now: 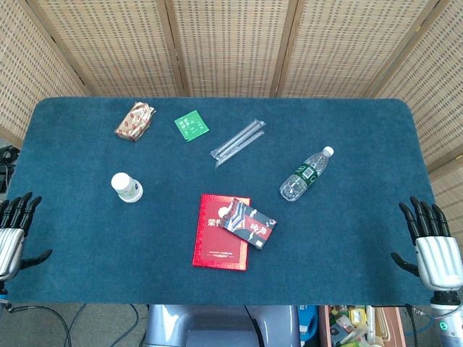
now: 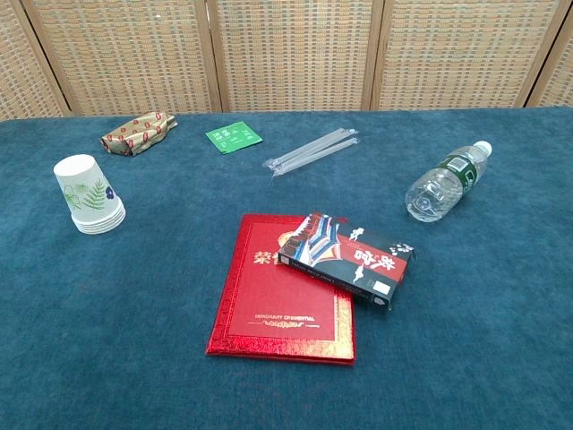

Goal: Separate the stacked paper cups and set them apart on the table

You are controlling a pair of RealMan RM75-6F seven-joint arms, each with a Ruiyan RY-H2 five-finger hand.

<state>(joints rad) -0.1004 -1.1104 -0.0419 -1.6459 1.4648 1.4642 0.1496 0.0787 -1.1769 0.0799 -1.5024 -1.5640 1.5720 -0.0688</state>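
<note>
Head view shows the stack of paper cups (image 1: 126, 187) standing upside down on the left part of the blue table (image 1: 362, 238), nested together and untouched. Chest view confirms it: several rims sit tight one inside another at the bottom of the stack, with a leaf print on the outer cup. No cup has been pulled free, so the task has not begun; every separation and every placement is left to do.

Both hands rest at the near corners of the table, well apart from the stack. The left hand (image 1: 13, 231) lies at the left edge with its fingers spread and nothing in it. The right hand (image 1: 432, 246) lies at the right edge, likewise released, fingers extended and apart. Neither appears in the chest view.

Other items share the cloth. A red booklet (image 1: 217, 235) lies near the middle with a dark patterned box (image 1: 249, 224) partly on top of it. A clear water bottle (image 1: 306, 174) lies on its side to the right. Farther back are a wrapped snack (image 1: 134, 121), a green packet (image 1: 191, 125) and a pair of wrapped chopsticks (image 1: 239, 143).

Judging by position, the left hand is the nearer one to the stack, and open cloth around the cups leaves room to set them apart.
</note>
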